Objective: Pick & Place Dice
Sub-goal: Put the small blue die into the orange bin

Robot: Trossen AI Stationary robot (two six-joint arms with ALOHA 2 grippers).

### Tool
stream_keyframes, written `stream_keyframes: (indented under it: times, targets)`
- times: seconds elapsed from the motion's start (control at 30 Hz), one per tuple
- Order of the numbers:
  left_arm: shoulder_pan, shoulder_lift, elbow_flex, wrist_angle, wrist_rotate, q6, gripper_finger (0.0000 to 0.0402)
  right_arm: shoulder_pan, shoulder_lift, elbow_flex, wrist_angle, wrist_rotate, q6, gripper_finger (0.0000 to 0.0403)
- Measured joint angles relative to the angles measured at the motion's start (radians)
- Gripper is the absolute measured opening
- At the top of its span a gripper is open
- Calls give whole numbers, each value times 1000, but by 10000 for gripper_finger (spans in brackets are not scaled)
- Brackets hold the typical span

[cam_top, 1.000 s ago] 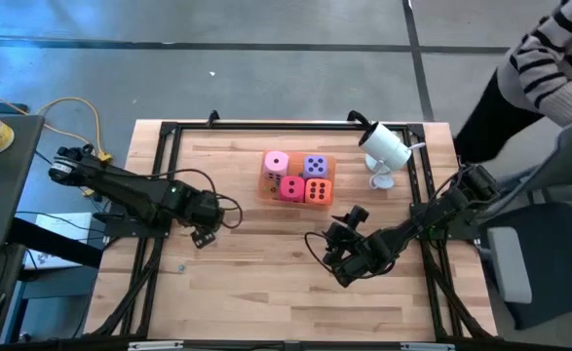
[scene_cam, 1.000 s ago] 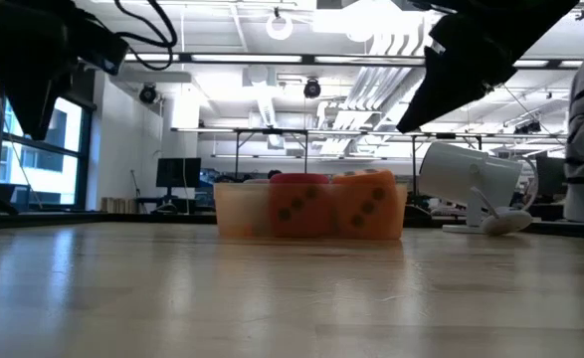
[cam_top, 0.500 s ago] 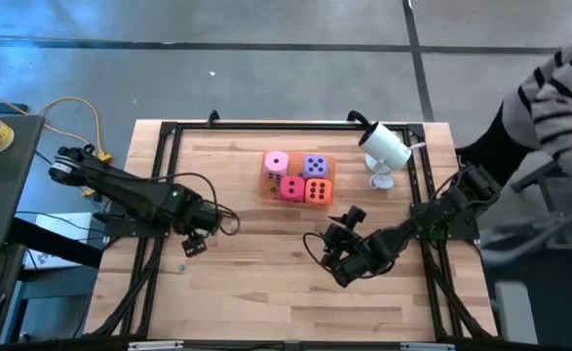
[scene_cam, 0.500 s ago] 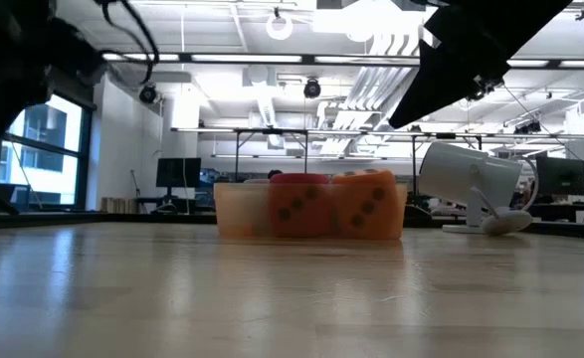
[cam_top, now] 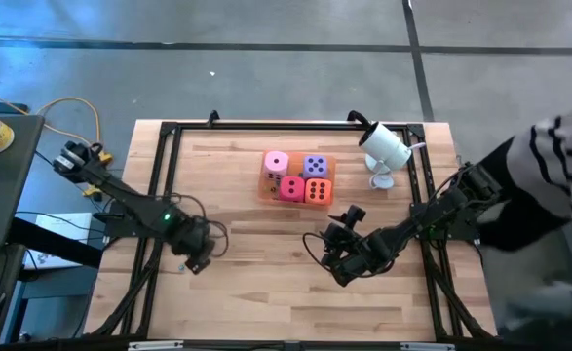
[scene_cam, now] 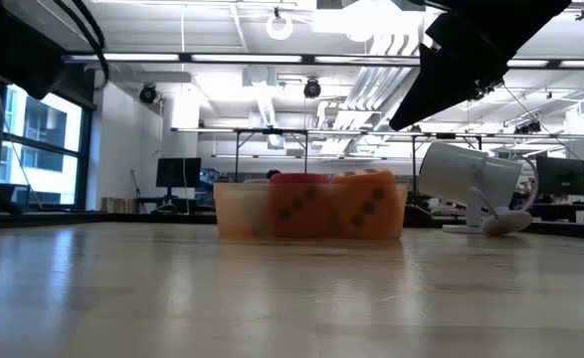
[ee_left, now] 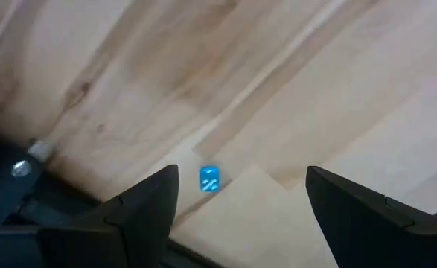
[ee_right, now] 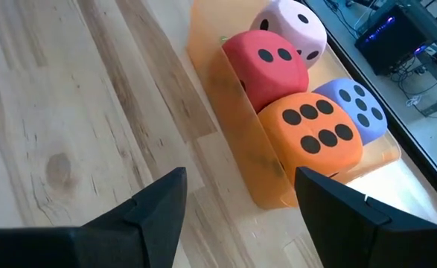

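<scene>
All four dice sit inside the translucent orange tray (cam_top: 298, 191) near the table's far middle: pink (cam_top: 276, 162), lavender-purple (cam_top: 314, 166), red (cam_top: 291, 188) and orange (cam_top: 317, 190). The right wrist view shows them packed together: red (ee_right: 266, 59), orange (ee_right: 319, 134), pink (ee_right: 298, 26), purple (ee_right: 356, 100). My left gripper (cam_top: 194, 261) hovers open over bare wood near the table's left edge. My right gripper (cam_top: 341, 265) is open too, hanging on the near side of the tray and holding nothing.
A white camera on a stand (cam_top: 384, 151) rests by the table's far right corner. A small blue speck (ee_left: 209, 179) lies on the wood under my left gripper. A person in a striped top (cam_top: 549, 185) stands at the right edge. Bare wood spans the near half.
My left arm has moved toward the near edge, ending over bare wood just inside the left rail. The person at the right has shifted toward the near side. The right arm and the dice have stayed put.
</scene>
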Motion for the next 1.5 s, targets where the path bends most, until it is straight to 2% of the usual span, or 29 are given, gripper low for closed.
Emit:
stream_keyframes:
  times: [0.13, 0.63, 0.93, 1.17, 1.5]
  targets:
    - [-77, 0, 0, 13, -70, -87, 285, -11, 0, 0, 0, 4, 0, 239]
    - [-258, 1, 0, 12, -128, -318, 285, -25, 0, 0, 31, -27, 7, 239]
    - [-346, 21, -5, 28, -147, -526, 285, -25, 0, 0, 31, -27, 8, 239]
    - [-374, 117, -6, 56, -112, -548, 285, -25, 0, 0, 31, -27, 8, 239]
    - [-370, 227, -6, 50, -121, -479, 285, -25, 0, 0, 50, -27, 4, 239]
